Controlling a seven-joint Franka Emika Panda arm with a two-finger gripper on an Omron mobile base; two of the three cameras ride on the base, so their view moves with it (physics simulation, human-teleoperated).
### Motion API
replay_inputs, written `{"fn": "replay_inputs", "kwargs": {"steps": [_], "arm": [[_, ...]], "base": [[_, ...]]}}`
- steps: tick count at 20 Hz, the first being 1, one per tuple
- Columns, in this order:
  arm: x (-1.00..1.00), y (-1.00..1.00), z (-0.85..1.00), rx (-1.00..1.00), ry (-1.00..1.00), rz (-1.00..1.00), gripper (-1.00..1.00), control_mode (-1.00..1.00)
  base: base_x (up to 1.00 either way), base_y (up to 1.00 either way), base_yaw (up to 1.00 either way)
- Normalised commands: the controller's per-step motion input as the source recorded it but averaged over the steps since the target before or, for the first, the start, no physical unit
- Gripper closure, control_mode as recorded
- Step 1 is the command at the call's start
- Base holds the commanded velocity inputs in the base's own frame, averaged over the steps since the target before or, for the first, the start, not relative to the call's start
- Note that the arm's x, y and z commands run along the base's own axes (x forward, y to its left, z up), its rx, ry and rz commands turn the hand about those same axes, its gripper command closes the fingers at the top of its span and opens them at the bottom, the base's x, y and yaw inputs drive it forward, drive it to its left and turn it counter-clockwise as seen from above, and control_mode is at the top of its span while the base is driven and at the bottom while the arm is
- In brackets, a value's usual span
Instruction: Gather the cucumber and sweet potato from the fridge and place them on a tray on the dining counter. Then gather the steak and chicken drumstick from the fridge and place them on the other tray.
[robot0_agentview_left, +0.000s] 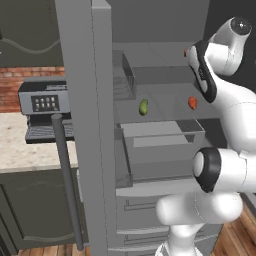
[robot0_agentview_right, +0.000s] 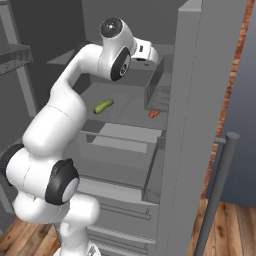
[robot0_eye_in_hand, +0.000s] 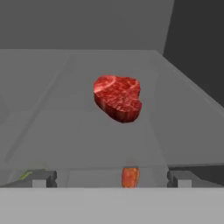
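A raw red steak (robot0_eye_in_hand: 118, 98) lies on a pale upper fridge shelf (robot0_eye_in_hand: 61, 113), straight ahead of my gripper (robot0_eye_in_hand: 111, 180) and some way off. The gripper is open, its two dark fingertips (robot0_eye_in_hand: 40, 178) wide apart with nothing between them. Through the shelf, the orange sweet potato (robot0_eye_in_hand: 130, 176) shows lower down. On the shelf below lie the green cucumber (robot0_agentview_left: 143, 107) (robot0_agentview_right: 103, 106) and the sweet potato (robot0_agentview_left: 192, 103) (robot0_agentview_right: 154, 113), well apart from each other. The chicken drumstick and the trays are out of view.
The fridge door (robot0_agentview_left: 85, 125) stands open on the left with a long bar handle (robot0_agentview_left: 67, 185). A second door (robot0_agentview_right: 200, 125) is open on the right. A clear drawer (robot0_agentview_left: 162, 142) juts out under the vegetable shelf. A coffee machine (robot0_agentview_left: 45, 110) stands on the counter to the left.
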Motion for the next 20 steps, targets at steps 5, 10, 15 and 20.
{"fn": "replay_inputs", "kwargs": {"steps": [5, 10, 15, 20], "arm": [[0.38, -0.03, -0.12, 0.0, 0.02, 0.03, -1.0, -1.0], [0.36, -0.06, -0.11, 0.0, 0.05, 0.03, -1.0, -1.0], [0.27, -0.17, -0.01, 0.0, 0.01, 0.0, -1.0, -1.0], [0.3, -0.09, 0.0, 0.0, 0.0, 0.0, -1.0, -1.0]], "base": [[0.0, 0.0, 0.0], [0.0, 0.0, 0.0], [0.0, 0.0, 0.0], [0.0, 0.0, 0.0]]}}
